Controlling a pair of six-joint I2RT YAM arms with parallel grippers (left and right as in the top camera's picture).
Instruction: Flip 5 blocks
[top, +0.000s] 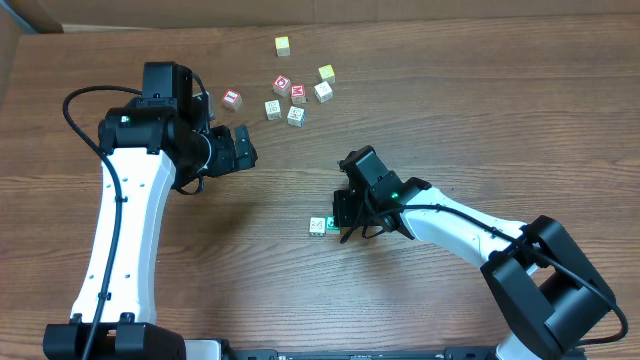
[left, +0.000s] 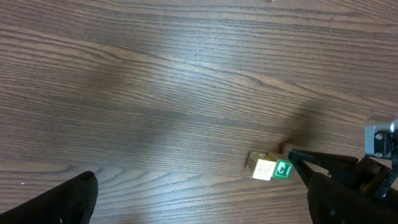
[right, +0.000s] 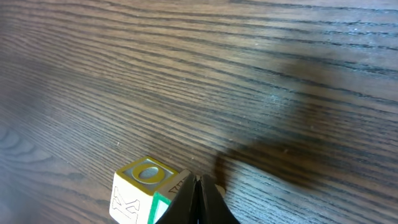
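My left gripper (top: 246, 148) hangs over the wooden table (top: 450, 120) on the left side. Its fingers are spread wide and empty, with nothing between them. At about 11 o'clock from it, near the arm, sits the red-faced cube (top: 232, 98), resting on the table and apart from my fingers.

Moving right, a loose cluster of alphabet cubes lies at about 1 o'clock from that gripper:
- A whitish cube (top: 273, 108) is nearest.
- The red D cube (top: 282, 84) sits just past the whitish cube, at its 12 o'clock.
- A pale yellowish cube (top: 283, 45) stands alone, well beyond the others toward 12 o'clock.
- A second whitish cube (top: 296, 115) sits with the red M cube (top: 298, 93) just behind it.
- At the right end, a third whitish cube (top: 323, 91) sits with a yellow-green cube (top: 326, 73) at its 12 o'clock.

Well apart from the cluster, toward 6 o'clock, the green-faced cube (right: 144, 190) sits flat on the table. It has a whitish cube with a yellow ring beside it, and its green face is turned up. That gripper's fingers are clenched tightly together, gripping nothing. Their tips are down at the table, right against the green cube's side at its 3 o'clock. I cannot tell whether they actually press on it.
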